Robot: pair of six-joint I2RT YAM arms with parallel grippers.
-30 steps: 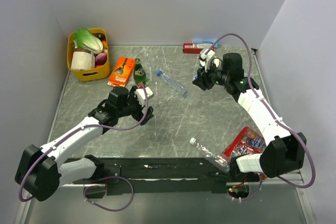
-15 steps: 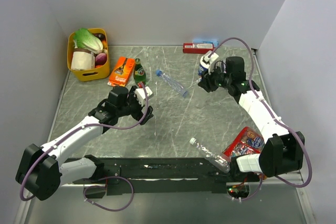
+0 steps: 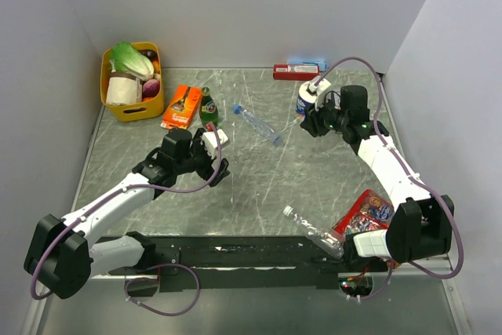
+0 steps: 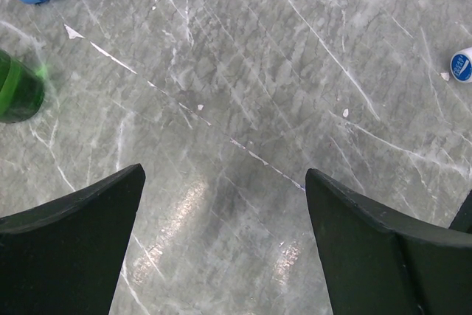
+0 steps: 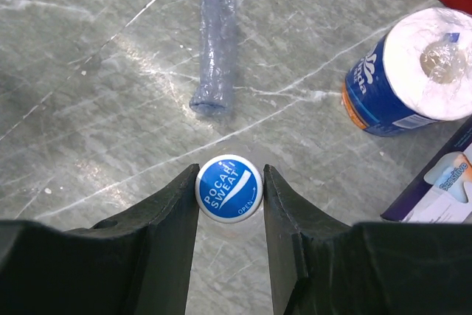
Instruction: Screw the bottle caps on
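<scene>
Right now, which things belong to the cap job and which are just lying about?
Job: blue cap in right gripper, capped clear bottle, near clear bottle.
Lying about: green glass bottle, paper roll, yellow basket, orange packet, red box.

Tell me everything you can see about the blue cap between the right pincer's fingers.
The cap is small, round and plastic-looking, with a blue top, a white rim and white lettering reading PSWEAT. Its printed top faces the wrist camera. The two dark fingers of the right pincer press it, one on each side. The grey marbled table lies behind it; it is held up off the table.
</scene>
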